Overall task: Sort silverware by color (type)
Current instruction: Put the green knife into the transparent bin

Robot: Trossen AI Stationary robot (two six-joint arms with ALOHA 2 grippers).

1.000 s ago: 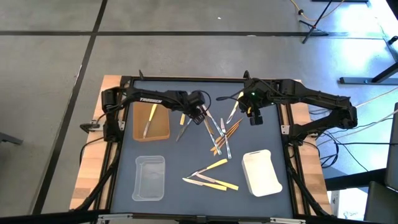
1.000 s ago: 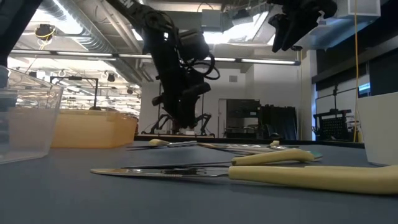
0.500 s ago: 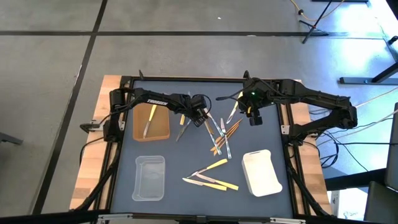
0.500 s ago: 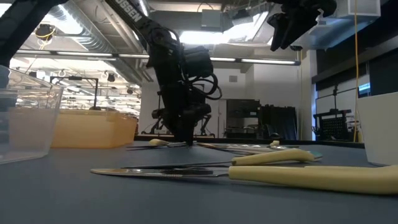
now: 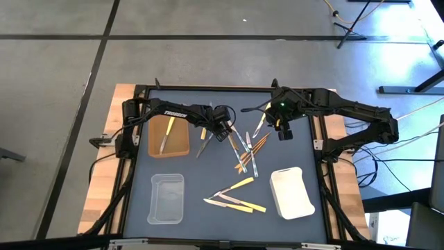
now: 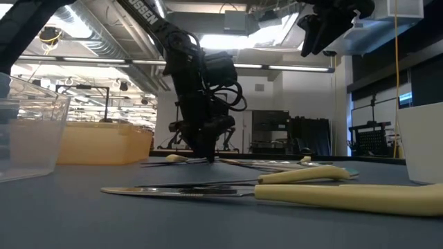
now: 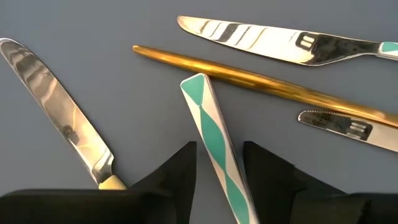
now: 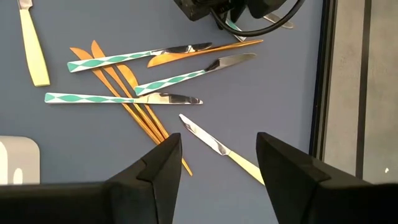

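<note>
Brown tray (image 5: 182, 146) held just one knife (image 5: 166, 135); beside it the left tool (image 5: 223, 131) straddled a teal-handled knife (image 7: 219, 151), fingers not yet clenched, the right tool (image 5: 284, 130) open above the scattered silverware (image 5: 244, 154).

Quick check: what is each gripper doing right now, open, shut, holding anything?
Left gripper: low at the table, fingers straddling the teal-and-white knife handle; not clearly clamped.
Right gripper: open, empty, raised above the silverware.
</note>
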